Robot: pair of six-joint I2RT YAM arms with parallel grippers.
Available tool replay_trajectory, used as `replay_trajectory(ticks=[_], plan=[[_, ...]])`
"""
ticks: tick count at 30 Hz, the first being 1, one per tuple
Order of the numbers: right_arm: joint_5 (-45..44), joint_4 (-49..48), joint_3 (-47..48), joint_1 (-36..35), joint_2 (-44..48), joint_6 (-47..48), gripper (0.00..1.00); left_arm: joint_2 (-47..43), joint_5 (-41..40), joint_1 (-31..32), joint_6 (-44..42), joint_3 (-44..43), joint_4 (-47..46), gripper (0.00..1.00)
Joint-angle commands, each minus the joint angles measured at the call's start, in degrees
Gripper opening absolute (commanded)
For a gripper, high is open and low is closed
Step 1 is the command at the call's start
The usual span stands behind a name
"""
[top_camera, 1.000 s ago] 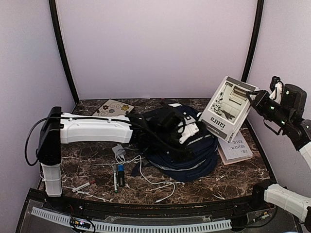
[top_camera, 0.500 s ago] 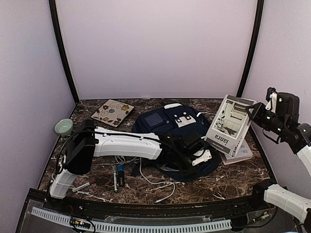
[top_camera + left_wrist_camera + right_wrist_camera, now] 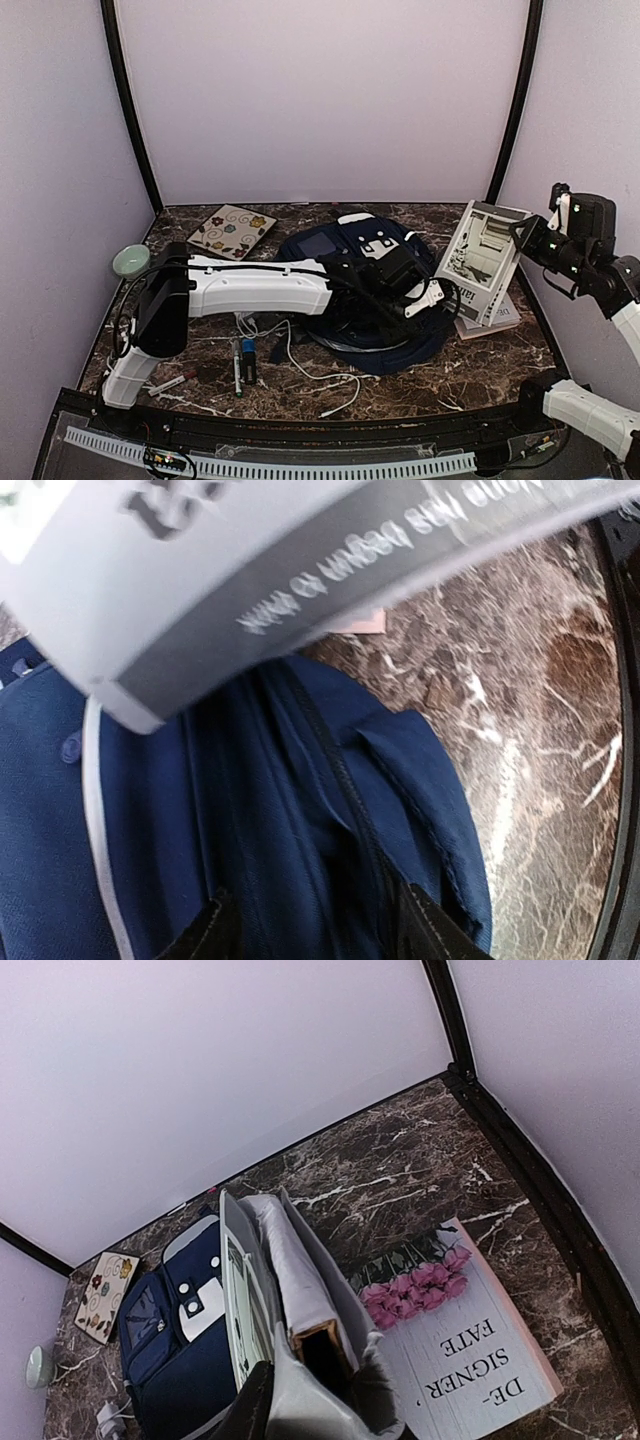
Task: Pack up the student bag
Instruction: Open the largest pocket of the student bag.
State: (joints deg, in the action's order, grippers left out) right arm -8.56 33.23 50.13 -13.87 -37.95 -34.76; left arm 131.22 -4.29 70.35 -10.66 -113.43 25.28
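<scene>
The student bag (image 3: 345, 300), navy with white trim, lies in the middle of the table, also seen in the wrist views (image 3: 250, 810) (image 3: 170, 1360). My left gripper (image 3: 420, 298) rests on its right side. Its jaws (image 3: 320, 935) stand open astride a fold of blue fabric and a zipper line. My right gripper (image 3: 530, 235) is shut on a grey-and-white book (image 3: 482, 262), held tilted in the air just right of the bag. That book (image 3: 270, 1280) hangs open-edged below the fingers (image 3: 250, 1405). Its cover (image 3: 300, 560) fills the top of the left wrist view.
A white book with pink roses (image 3: 470, 1350) (image 3: 495, 315) lies flat under the held one. A flowered notebook (image 3: 232, 228) sits at the back left, a pale green round object (image 3: 130, 260) by the left wall. A white cable (image 3: 300, 365) and pens (image 3: 240, 365) lie in front.
The left arm has lowered a little, and the bag looks much the same. Its gripper shifted slightly back and right. The right gripper lowered the book toward the bag.
</scene>
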Motion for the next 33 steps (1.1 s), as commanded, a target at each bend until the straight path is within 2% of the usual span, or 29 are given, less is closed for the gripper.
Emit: replay_trajectory(ticks=[1,6,8,10,13,14,16,17,18,19,24,29,31,33], plan=[[-2.2,-0.6,0.9,0.3,0.4,1.2,0.08,1.9,-5.2,-0.2,1.6,-3.2,-1.4,0.54],[-1.6,-1.0,0.2,0.3,0.2,1.0,0.08,4.3,-7.0,-0.3,1.8,-5.6,-1.4,0.41],[-1.3,-1.1,0.1,0.4,0.0,0.9,0.08,4.4,-5.0,-0.2,1.5,-5.5,-1.2,0.41],[-1.5,-1.0,0.2,0.3,0.1,0.8,0.07,4.5,-3.3,-0.2,1.5,-5.4,0.4,0.45],[-2.4,-0.4,0.6,0.3,0.3,1.1,0.07,5.1,-4.1,-0.2,1.6,-5.2,3.7,0.46],[-2.8,-0.1,0.9,0.3,0.3,1.1,0.07,5.4,-5.0,-0.2,1.4,-5.0,4.6,0.42],[-3.1,0.1,1.2,0.3,0.4,1.2,0.07,5.7,-6.9,-0.2,0.9,-4.4,5.5,0.28],[-3.0,0.2,1.4,0.4,0.5,1.1,0.07,5.7,-7.3,-0.2,0.6,-4.3,5.8,0.18],[-3.0,0.1,1.5,0.4,0.4,1.0,0.07,5.7,-7.8,-0.2,0.4,-4.3,6.1,0.03],[-2.7,0.3,1.8,0.3,0.5,0.9,0.07,5.6,-8.4,-0.3,0.5,-4.7,6.3,0.0],[1.3,2.3,4.7,0.3,1.1,0.0,0.06,-0.2,-15.1,-2.9,1.9,-6.4,3.7,0.0],[10.7,2.1,4.4,0.3,2.2,-4.5,0.03,-8.2,-23.7,-6.7,0.0,-6.6,-3.4,0.0],[18.2,-3.5,0.0,0.3,3.1,-10.4,0.0,-10.1,-23.9,-7.3,-0.5,-6.6,-5.2,0.0],[25.2,-15.5,-6.9,-0.1,5.2,-19.0,0.0,-11.7,-23.6,-7.5,-0.2,-6.4,-6.2,0.0]])
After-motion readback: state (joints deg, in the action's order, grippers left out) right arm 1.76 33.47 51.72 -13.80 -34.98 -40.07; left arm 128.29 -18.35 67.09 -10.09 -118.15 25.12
